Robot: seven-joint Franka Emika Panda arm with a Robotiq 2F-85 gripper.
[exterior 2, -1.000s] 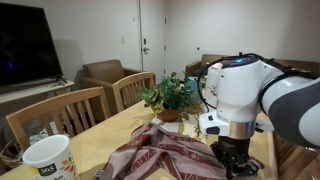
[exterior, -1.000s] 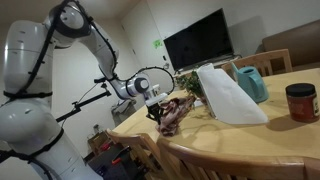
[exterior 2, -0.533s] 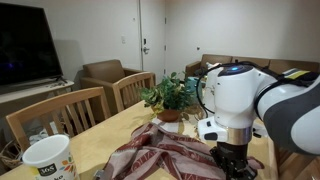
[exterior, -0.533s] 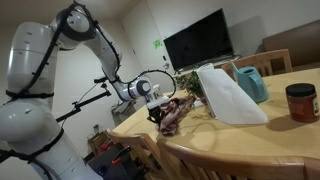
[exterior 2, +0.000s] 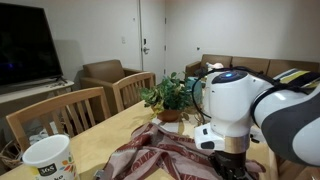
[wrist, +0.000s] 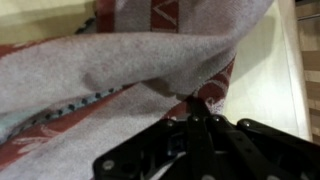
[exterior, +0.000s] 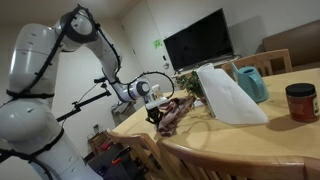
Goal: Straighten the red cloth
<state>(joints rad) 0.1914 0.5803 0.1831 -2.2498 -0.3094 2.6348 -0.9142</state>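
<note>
The red cloth (exterior 2: 160, 155) lies bunched in folds on the wooden table (exterior 2: 108, 137), maroon with paler stripes. In the wrist view the red cloth (wrist: 150, 60) fills the upper half, its pale underside facing up. My gripper (wrist: 190, 103) is shut, its fingertips pinched on an edge of that cloth. In both exterior views the gripper (exterior: 157, 110) sits low over the table at the cloth's (exterior: 176, 112) end nearest the robot. In the second, the picture's bottom edge cuts off the fingertips.
A potted plant (exterior 2: 170, 95) stands just behind the cloth. A large white sheet-like object (exterior: 226, 95), a teal jug (exterior: 252, 82) and a black-lidded jar (exterior: 300, 101) stand further along the table. A white mug (exterior 2: 48, 159) sits at one corner. Wooden chairs (exterior 2: 60, 115) line the table's edge.
The arm has shifted a little sideways along the table's edge, with the gripper still pinched on the cloth. The cloth's folds look much the same.
</note>
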